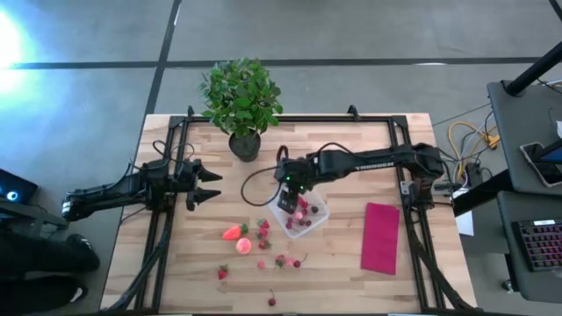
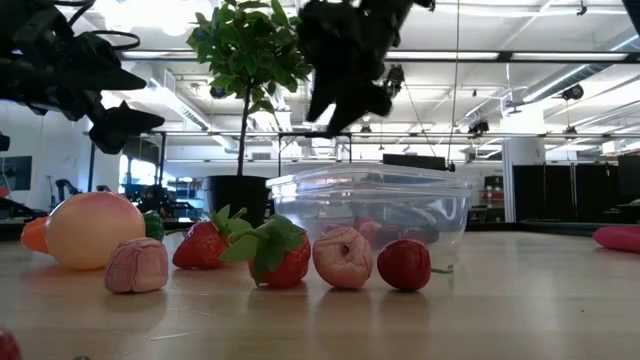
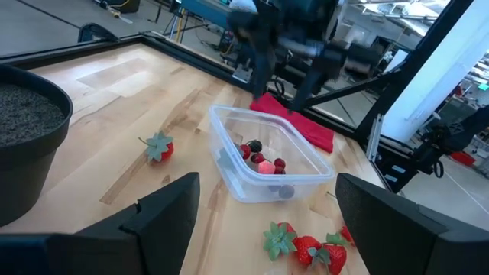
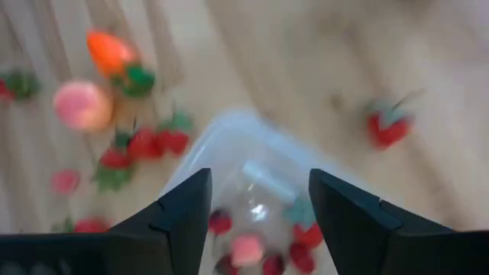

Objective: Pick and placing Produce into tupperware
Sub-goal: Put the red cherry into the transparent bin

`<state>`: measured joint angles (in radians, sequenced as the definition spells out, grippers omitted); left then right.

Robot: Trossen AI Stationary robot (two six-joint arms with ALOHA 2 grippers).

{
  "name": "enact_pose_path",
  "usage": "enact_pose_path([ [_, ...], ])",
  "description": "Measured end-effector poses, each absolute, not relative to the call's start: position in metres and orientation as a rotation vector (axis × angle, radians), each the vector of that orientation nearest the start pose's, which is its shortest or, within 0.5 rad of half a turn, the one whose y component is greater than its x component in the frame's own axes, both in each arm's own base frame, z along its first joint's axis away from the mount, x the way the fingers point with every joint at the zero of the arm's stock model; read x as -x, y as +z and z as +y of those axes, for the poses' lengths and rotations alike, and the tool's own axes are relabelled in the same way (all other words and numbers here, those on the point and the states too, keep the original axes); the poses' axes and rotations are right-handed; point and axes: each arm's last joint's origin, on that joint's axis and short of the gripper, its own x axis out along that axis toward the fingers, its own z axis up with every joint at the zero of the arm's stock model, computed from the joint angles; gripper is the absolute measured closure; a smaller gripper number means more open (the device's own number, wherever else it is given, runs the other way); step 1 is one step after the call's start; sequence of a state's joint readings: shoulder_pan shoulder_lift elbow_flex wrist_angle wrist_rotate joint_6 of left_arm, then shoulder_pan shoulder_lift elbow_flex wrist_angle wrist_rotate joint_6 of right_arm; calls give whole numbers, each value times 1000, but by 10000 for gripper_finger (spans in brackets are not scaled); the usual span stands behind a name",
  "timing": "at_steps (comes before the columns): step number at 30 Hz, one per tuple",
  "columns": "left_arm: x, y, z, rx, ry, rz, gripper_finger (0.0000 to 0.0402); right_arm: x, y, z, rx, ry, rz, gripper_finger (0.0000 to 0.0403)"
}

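The right claw (image 1: 288, 198) is hanging apart over the tupperware (image 1: 314, 219), dropping fruit; next, grabbing another berry (image 1: 223, 273).

Berries (image 1: 301, 219) in tupperware (image 1: 318, 217), cloth (image 1: 381, 237) right.

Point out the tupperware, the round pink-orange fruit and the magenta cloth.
tupperware (image 3: 238, 177): left wrist view, near clear wall.
round pink-orange fruit (image 2: 94, 230): low view, middle of its front.
magenta cloth (image 1: 381, 237): high view, centre of the flat cloth.
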<state>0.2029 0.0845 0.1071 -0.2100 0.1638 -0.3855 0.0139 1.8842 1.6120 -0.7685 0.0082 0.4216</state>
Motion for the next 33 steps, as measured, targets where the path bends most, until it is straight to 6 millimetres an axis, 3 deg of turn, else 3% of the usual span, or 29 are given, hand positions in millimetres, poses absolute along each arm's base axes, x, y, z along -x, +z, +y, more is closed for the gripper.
enact_pose_path([
  [4,-94,173,15,419,74,174,109,-401,284,4,-322,-234,985,187],
  [7,-94,173,15,419,74,176,109,-394,289,9,-332,-244,1027,188],
  [10,-94,173,15,419,74,175,109,-386,291,29,-320,-239,1060,188],
  [13,-94,173,15,419,74,175,109,-376,292,63,-262,-222,1083,188],
  [17,-94,173,15,419,74,175,109,-360,284,110,-166,-256,1089,188],
  [21,-94,173,15,419,74,174,109,-345,275,144,-149,-256,1094,188],
  [28,-94,173,15,418,74,175,109,-333,246,178,-4,-182,1152,188],
  [33,-94,173,15,419,74,174,109,-331,225,196,-5,-79,1156,188],
])
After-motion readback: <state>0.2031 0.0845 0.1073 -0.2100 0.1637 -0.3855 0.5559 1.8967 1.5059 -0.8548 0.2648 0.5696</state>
